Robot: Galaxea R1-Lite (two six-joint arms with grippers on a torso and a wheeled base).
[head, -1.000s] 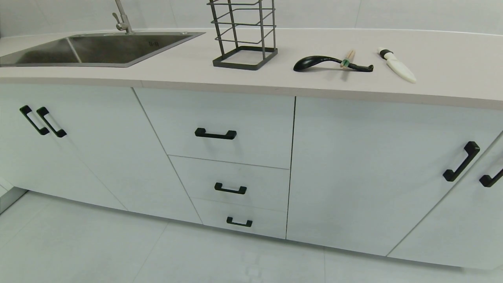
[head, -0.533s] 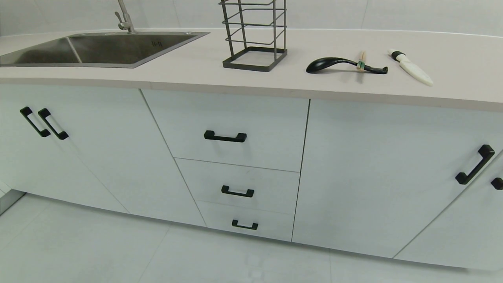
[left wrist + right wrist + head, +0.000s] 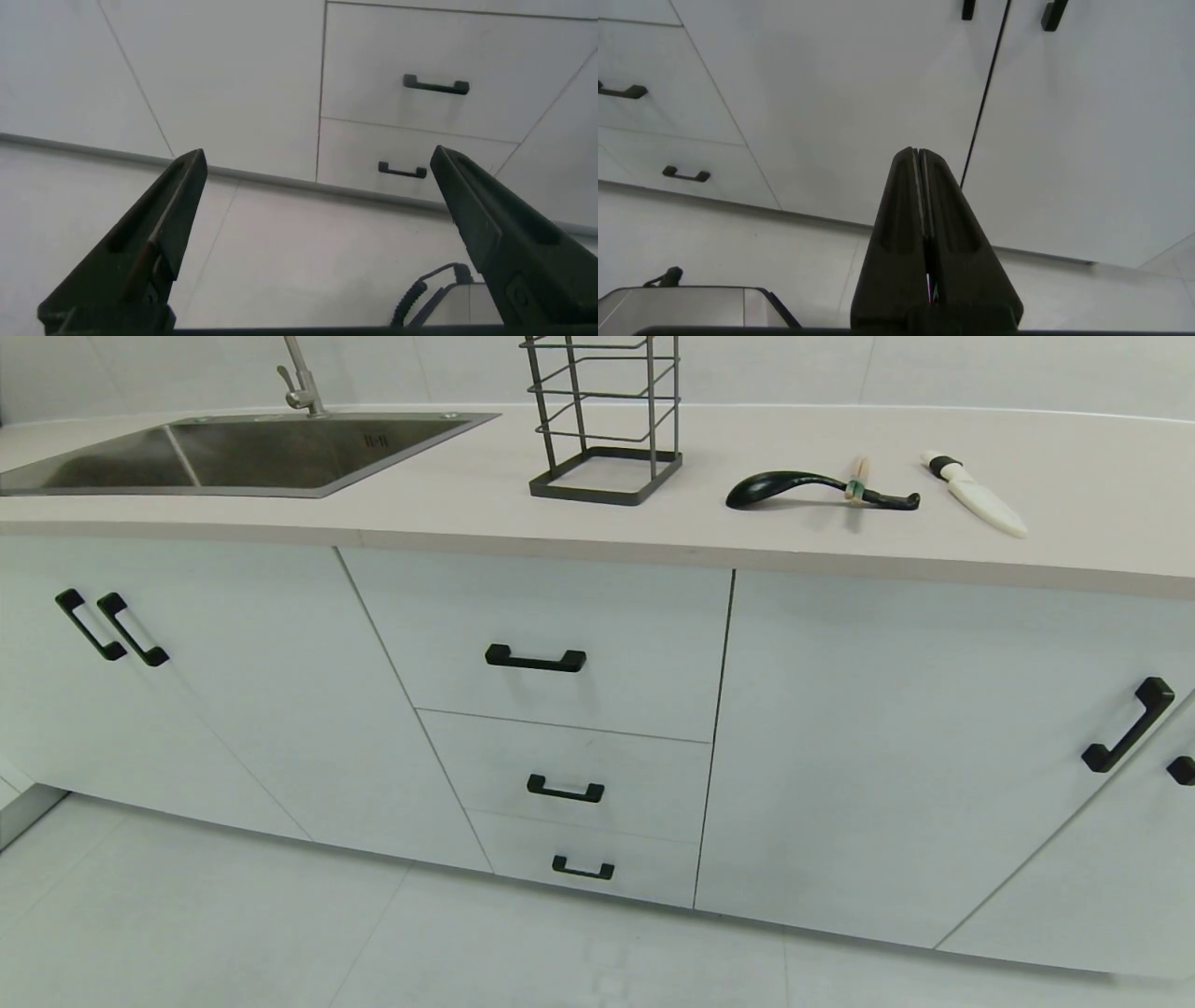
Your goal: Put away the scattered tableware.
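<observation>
Tableware: three pieces lie on the countertop (image 3: 420, 513), to the robot's right of the wire rack (image 3: 605, 420).
Black spoon (image 3: 822, 488): lies on its side, bowl toward the rack, arched handle running away to the right.
Chopsticks (image 3: 857, 474): wooden with a green band, laid across the spoon's handle near its far end and touching it.
White knife (image 3: 976, 497): lies flat just right of the spoon and apart from it, black band at the end nearer the wall.
Wire rack: dark, upright and open-framed, standing between the sink (image 3: 252, 448) and the spoon.
Sink: steel basin set into the counter on the left, faucet (image 3: 301, 378) behind it.
Drawers (image 3: 551, 625): three stacked fronts under the counter, all shut, each with a black handle.
Left gripper (image 3: 316, 159): jaws spread wide with nothing between them, held low over the floor (image 3: 280, 252), facing the lower drawer fronts.
Right gripper (image 3: 922, 159): jaws pressed together with nothing in them, facing a white cabinet door (image 3: 831, 103).
</observation>
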